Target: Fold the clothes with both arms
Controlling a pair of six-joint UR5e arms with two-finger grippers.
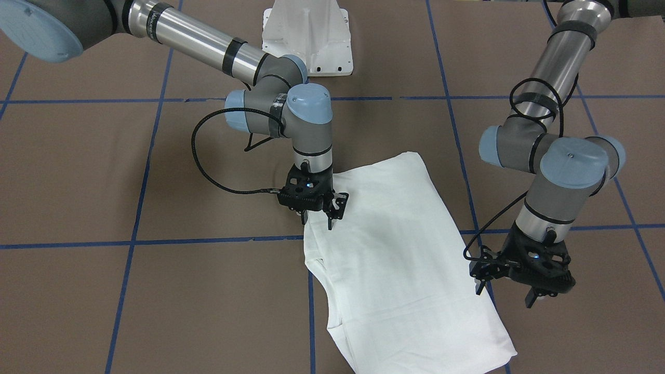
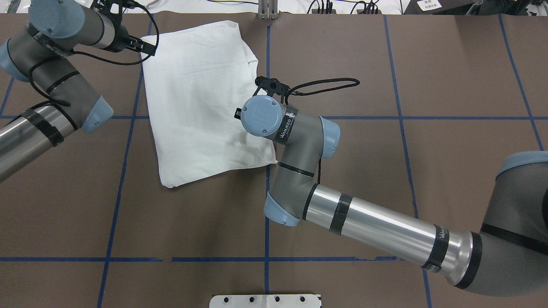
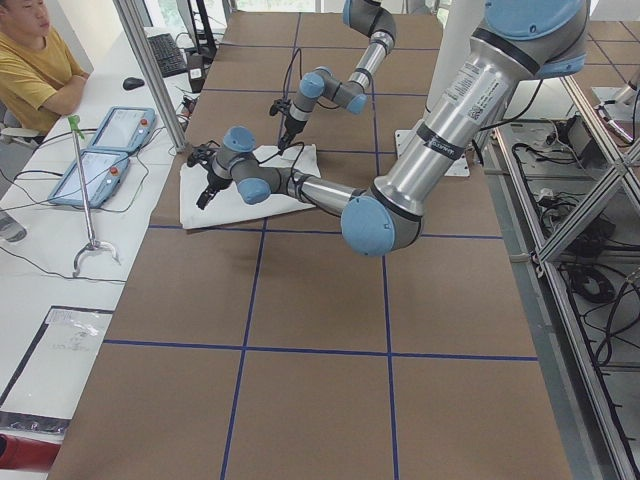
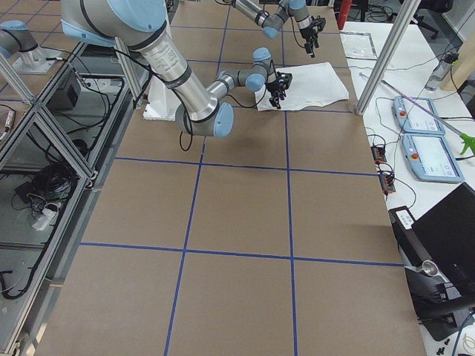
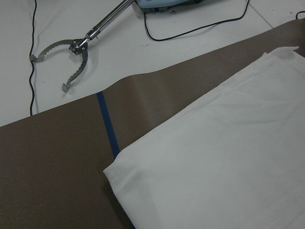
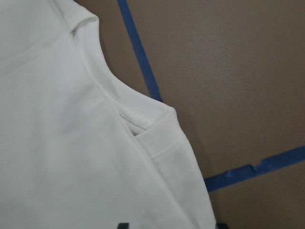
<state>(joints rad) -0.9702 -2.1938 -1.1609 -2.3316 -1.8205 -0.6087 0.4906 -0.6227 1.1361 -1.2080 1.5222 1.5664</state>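
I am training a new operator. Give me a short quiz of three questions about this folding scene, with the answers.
1. True or false: the white shirt hangs in the air, off the table.
2. The fingers of the right gripper are: A) apart, holding nothing; B) shut on the shirt; C) out of every view.
3. Fill in: the grid lines on the table are ___ tape.
Key: 1 false, it lies flat; 2 A; 3 blue.

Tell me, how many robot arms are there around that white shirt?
2. The left arm is beside one edge of the shirt; the right arm stands over the opposite edge. None seems hidden.
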